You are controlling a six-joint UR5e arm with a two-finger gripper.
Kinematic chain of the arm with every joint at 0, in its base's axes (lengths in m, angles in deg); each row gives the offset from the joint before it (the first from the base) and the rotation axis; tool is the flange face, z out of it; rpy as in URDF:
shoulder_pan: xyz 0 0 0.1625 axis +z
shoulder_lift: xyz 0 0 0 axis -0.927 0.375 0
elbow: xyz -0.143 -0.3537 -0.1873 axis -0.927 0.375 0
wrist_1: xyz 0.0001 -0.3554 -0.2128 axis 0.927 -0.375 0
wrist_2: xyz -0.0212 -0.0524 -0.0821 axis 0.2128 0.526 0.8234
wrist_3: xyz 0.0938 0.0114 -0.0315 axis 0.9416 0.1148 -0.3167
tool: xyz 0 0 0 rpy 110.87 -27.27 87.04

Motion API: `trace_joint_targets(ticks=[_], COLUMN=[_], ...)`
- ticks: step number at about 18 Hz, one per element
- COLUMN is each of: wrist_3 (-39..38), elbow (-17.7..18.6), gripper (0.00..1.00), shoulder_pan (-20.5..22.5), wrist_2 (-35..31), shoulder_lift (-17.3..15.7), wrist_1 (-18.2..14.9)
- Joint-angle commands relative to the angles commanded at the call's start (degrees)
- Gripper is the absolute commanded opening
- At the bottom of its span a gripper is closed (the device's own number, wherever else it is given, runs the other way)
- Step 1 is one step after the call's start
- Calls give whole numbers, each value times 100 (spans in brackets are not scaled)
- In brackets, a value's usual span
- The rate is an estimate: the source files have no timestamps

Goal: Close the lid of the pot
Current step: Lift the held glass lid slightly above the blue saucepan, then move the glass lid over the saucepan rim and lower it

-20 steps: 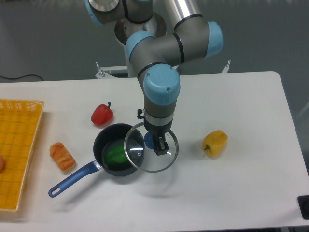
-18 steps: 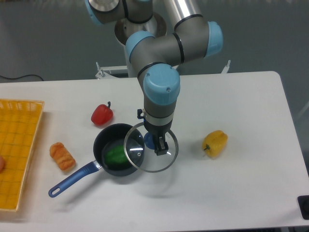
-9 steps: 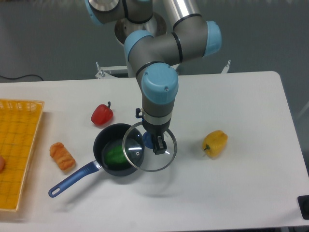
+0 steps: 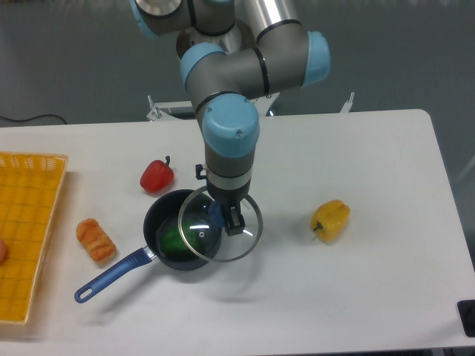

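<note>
The dark pot (image 4: 162, 225) with a long blue handle (image 4: 111, 275) stands on the white table, a green vegetable (image 4: 174, 238) inside it. My gripper (image 4: 225, 217) points down and is shut on the blue knob of the glass lid (image 4: 220, 226). The lid hangs above the table, its left half over the pot's right half, its right half past the pot's rim. The knob is mostly hidden by the fingers.
A red pepper (image 4: 156, 176) lies behind the pot on the left. A yellow pepper (image 4: 331, 219) lies to the right. An orange bread-like piece (image 4: 96, 239) lies left of the pot. A yellow basket (image 4: 26, 222) sits at the table's left edge.
My gripper has carried the lid to the left, so it now overlaps more of the pot. The pot and the other objects have not moved.
</note>
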Motion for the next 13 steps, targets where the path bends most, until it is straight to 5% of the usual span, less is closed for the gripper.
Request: trace_joint_targets(ticks=[9, 13], wrist_3=[-544, -799], elbow=[105, 430], gripper=[57, 57], shoulder_pan=[-606, -852], wrist_2=[-413, -667], shoulder_lift=[53, -26], wrist_1=[61, 307])
